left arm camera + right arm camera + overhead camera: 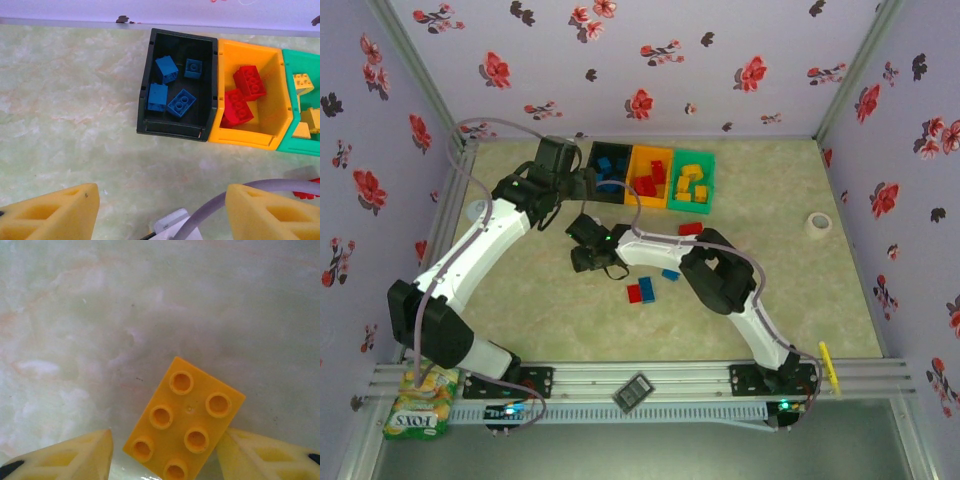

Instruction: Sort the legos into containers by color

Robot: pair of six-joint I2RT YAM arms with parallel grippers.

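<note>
black bin: blue legos | orange bin: red legos | green bin: yellow legos | loose bricks in front

The whole table is seen from high above its near edge, looking down and forward to the back wall, with the row of bins far off. From the left wrist, the table is viewed steeply downward from moderate height; the same bins are shared with the top view. From the right wrist, a brick is viewed straight down from very close, the surface just beneath.
</note>
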